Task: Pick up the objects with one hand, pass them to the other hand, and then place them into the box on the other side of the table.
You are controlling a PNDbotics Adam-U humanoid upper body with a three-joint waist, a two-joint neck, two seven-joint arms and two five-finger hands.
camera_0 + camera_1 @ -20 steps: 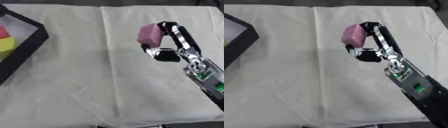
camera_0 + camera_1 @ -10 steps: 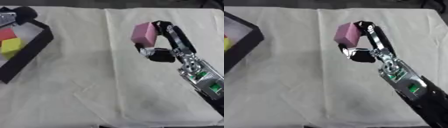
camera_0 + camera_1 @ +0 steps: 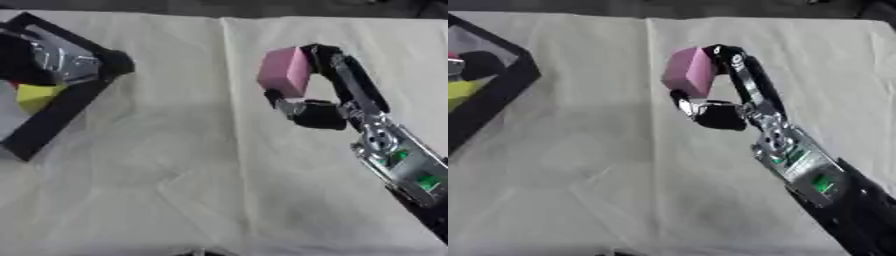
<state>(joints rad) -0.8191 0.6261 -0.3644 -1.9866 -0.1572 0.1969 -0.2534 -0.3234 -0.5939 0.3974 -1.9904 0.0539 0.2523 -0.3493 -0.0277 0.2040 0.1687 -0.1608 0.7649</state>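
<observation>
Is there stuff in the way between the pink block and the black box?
No. Only bare cloth lies between the pink block, held by the right hand, and the box. The left hand is over the box.

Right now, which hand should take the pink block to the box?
Left. The right hand pinches the pink block mid-table; the left hand hovers over the black box at left.

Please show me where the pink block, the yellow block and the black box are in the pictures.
pink block (image 3: 283,72), left eye view, on its broad front face.
yellow block (image 3: 38,95), left eye view, on its top, inside the box.
black box (image 3: 61,110), left eye view, on its near right wall.
</observation>
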